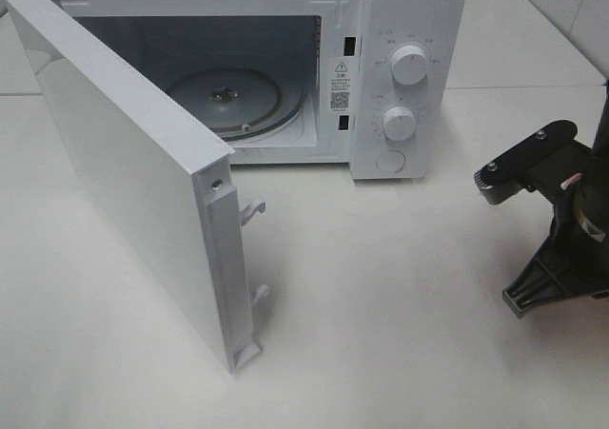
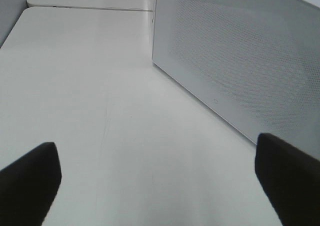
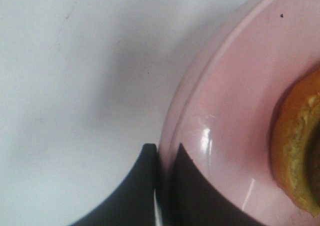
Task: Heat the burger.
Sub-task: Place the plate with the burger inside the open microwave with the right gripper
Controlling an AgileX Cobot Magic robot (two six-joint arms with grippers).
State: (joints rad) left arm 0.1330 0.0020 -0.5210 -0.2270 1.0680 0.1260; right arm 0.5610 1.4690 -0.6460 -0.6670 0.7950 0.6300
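Note:
The burger [image 3: 296, 151] shows only in the right wrist view, as an orange-brown bun edge with green lettuce. It sits on a pink plate [image 3: 225, 105]. My right gripper [image 3: 162, 151] is shut on the plate's rim, with one dark finger on each side of the rim. In the exterior high view only the right arm [image 1: 557, 229] shows, at the right edge; plate and burger lie outside that view. My left gripper [image 2: 157, 166] is open with nothing between its fingers [image 2: 30, 181], low over the table beside the microwave door [image 2: 240, 60].
A white microwave [image 1: 409, 29] stands at the back with its door [image 1: 124, 182] swung wide open toward the front left. Its glass turntable [image 1: 228, 101] is bare. White tabletop [image 1: 400, 334] spreads in front of the microwave.

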